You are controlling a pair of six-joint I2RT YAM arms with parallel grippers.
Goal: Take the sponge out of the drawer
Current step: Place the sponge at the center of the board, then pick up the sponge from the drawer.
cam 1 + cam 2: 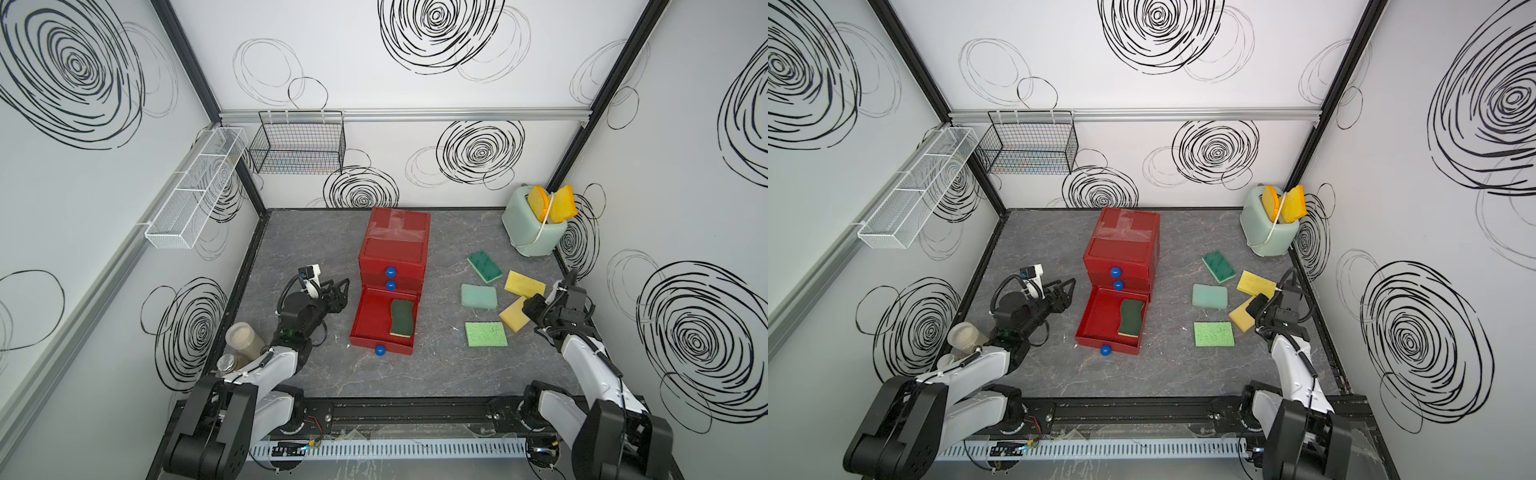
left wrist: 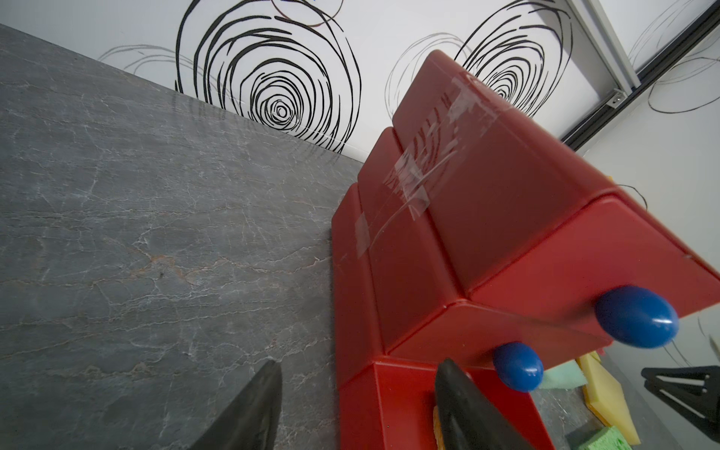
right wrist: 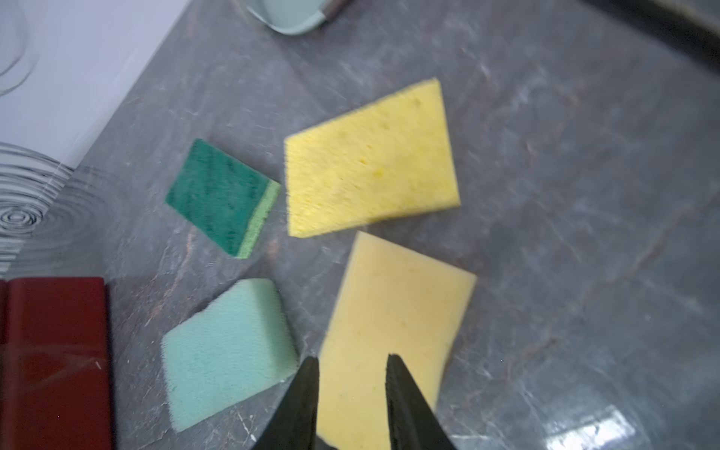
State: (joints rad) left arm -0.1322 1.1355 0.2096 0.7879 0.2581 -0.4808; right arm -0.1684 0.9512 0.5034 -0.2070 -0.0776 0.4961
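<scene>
Here, the red chest [image 1: 395, 245] stands mid-table with its bottom drawer [image 1: 368, 318] pulled out toward the robot. In that drawer lies the sponge [image 1: 402, 318], dark scouring face up and flat on the floor against the right wall; both top views show it [image 1: 1131, 318]. The drawer's left half is bare red floor. At the back right corner a mint bucket [image 1: 524, 239] holds two orange sponges [image 1: 562, 203] standing on edge. Two jars [image 1: 243, 338] sit by the left arm's base.

On the table right of the chest lie five loose sponges: a dark green one [image 1: 484, 266], a yellow one [image 1: 524, 284], a mint one [image 1: 478, 297], a pale orange one [image 1: 513, 318] and a light green one [image 1: 486, 333]. The drawer's walls ring the sponge, and the middle drawer's blue knob [image 1: 390, 285] juts over the drawer's back end.

The left gripper [image 1: 343, 296] hangs just beside the drawer's left wall with its jaws wide apart and nothing between them. The right gripper [image 3: 352, 360] is well apart from the drawer, over the pale orange sponge, with a narrow gap between its jaws and nothing clamped.

The sponge's long axis runs from the drawer front toward the chest, parallel to the side wall. Its edges are wavy, and a yellow strip shows at the near end.
</scene>
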